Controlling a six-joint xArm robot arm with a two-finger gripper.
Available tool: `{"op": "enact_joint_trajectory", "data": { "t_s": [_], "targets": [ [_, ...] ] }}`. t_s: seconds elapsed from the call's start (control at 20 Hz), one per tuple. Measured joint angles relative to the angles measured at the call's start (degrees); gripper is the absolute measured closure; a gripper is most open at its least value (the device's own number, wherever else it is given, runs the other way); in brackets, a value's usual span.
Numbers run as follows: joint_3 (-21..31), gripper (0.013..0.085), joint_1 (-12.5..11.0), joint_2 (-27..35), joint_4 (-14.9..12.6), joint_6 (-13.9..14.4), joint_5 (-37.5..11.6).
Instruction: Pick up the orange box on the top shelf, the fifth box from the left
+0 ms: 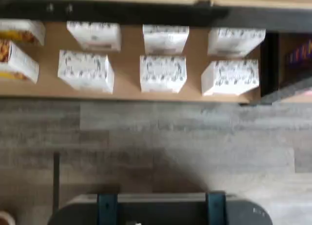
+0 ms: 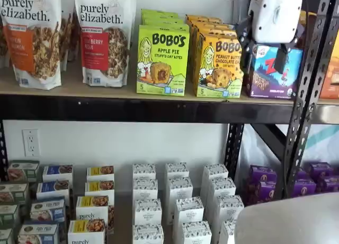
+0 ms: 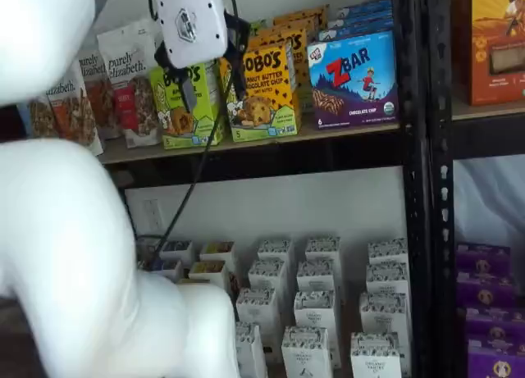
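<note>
The orange box (image 2: pixel 218 66), a yellow-orange Bobo's carton, stands upright at the front of the top shelf (image 2: pixel 106 90), with more of its kind lined up behind it. Both shelf views show it (image 3: pixel 267 91). My gripper (image 2: pixel 262 51) hangs in front of this shelf at box height, apart from the cartons. Its white body is high in the picture and its two black fingers stand well apart with nothing between them. In a shelf view the gripper (image 3: pixel 205 75) overlaps the green carton just left of the orange box. The wrist view shows neither of them.
A lime-green Apple Pie box (image 2: pixel 161 59) stands left of the orange box and a blue ZBar box (image 2: pixel 273 72) right of it. Granola bags (image 2: pixel 32 37) fill the left. Black uprights (image 2: pixel 307 96) frame the right side. Small white boxes (image 2: pixel 180 201) stand below. My white arm (image 3: pixel 66 255) blocks the left.
</note>
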Motion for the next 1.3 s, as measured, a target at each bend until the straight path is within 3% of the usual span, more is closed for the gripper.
{"op": "enact_joint_trajectory", "data": {
  "t_s": [0.55, 1.0, 1.3],
  "targets": [
    [-3.7, 0.013, 0.3, 8.3, -0.1, 0.8, -11.5],
    [-7.4, 0.013, -1.8, 13.9, 3.1, -0.8, -13.7],
    [-8.0, 0.013, -2.0, 15.4, 3.4, -1.1, -15.3]
  ]
}}
